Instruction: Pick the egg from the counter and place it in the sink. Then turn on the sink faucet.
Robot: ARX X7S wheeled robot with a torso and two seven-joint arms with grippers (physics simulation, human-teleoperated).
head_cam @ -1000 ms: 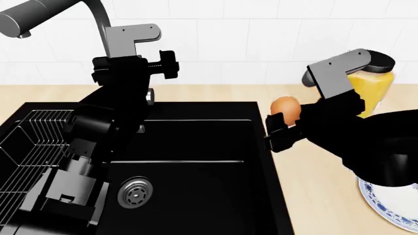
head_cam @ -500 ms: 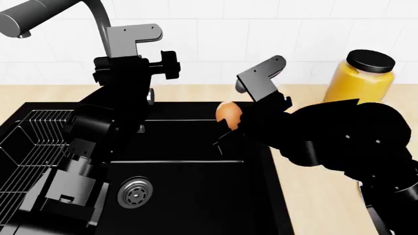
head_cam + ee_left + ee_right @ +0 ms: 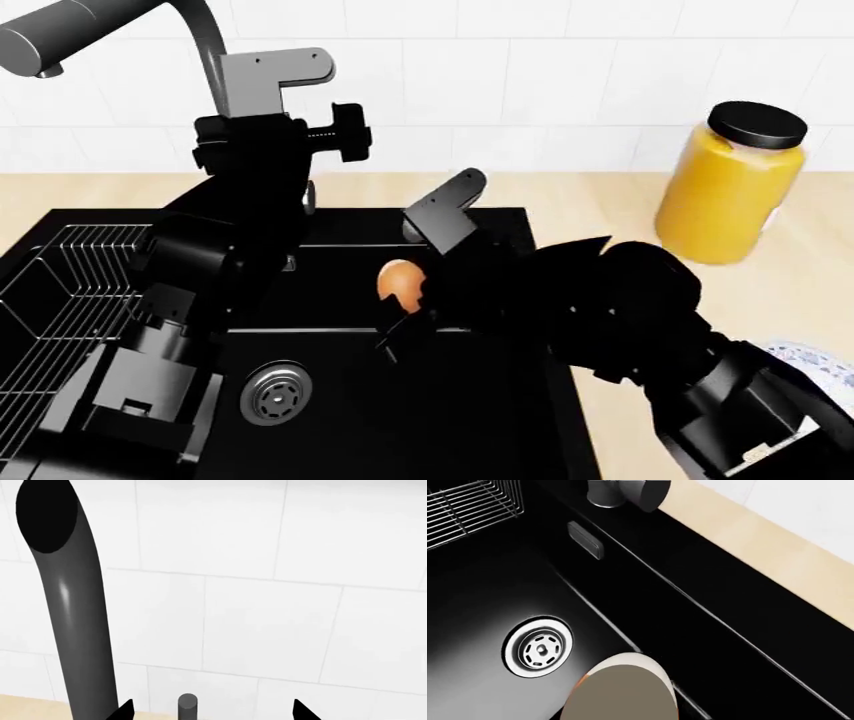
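Note:
The orange-brown egg (image 3: 398, 283) hangs over the middle of the black sink (image 3: 467, 430), with my right gripper (image 3: 404, 300) shut on it. In the right wrist view the egg (image 3: 620, 692) fills the near edge as a blurred oval, above the basin floor and beside the steel drain (image 3: 537, 647). The grey sink faucet (image 3: 83, 36) rises at the back left. My left gripper (image 3: 211, 711) is open close to the faucet neck (image 3: 75, 625), and a short grey rod (image 3: 188, 706) stands between its two fingertips. Beige counter (image 3: 607, 195) runs behind the sink.
A wire rack (image 3: 67, 290) sits in the sink's left part. A tall yellow-orange jar (image 3: 731, 185) with a black lid stands on the counter at the right. The rim of a blue-patterned plate (image 3: 817, 362) shows behind my right arm. White tiled wall lies behind.
My right arm has swung left and lower, carrying the egg from above the sink's right rim to over the basin. The left arm has barely moved.

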